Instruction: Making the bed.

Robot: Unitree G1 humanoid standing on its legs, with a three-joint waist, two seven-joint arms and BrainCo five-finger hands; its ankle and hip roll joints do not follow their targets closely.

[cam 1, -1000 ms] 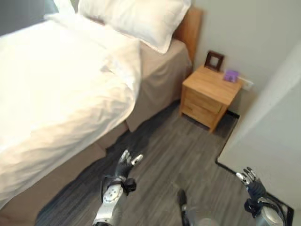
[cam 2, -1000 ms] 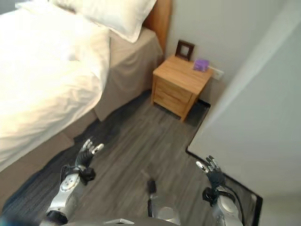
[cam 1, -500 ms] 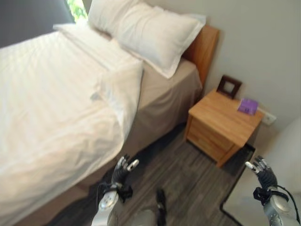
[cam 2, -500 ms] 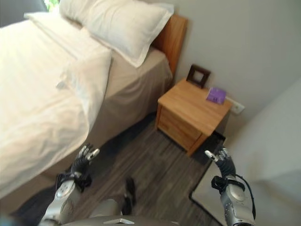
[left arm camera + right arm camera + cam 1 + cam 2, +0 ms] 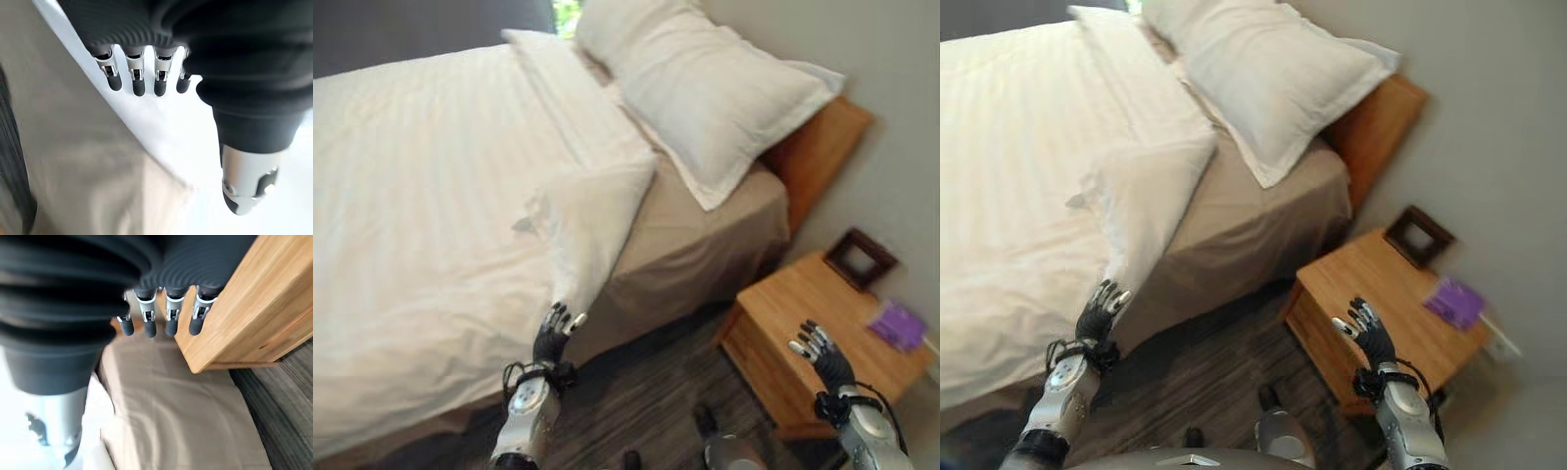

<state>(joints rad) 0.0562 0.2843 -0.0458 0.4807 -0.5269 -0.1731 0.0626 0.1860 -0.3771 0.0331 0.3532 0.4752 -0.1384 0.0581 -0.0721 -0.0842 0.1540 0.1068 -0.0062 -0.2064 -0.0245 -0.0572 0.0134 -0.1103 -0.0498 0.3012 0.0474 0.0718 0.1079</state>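
A bed with a beige fitted sheet carries a white duvet whose near corner is folded back and hangs over the side. A large white pillow leans at the wooden headboard. My left hand is open, just below the hanging duvet corner, by the bed's side. In the left wrist view its fingers point at the duvet edge and hold nothing. My right hand is open in front of the nightstand, empty.
The wooden nightstand stands right of the bed with a dark picture frame and a purple item on it. Dark wood floor runs between bed and nightstand. A grey wall is behind.
The camera has swung toward the bed, so the whole scene shifted. My left hand has come close under the folded duvet corner. My right hand now shows in front of the nightstand.
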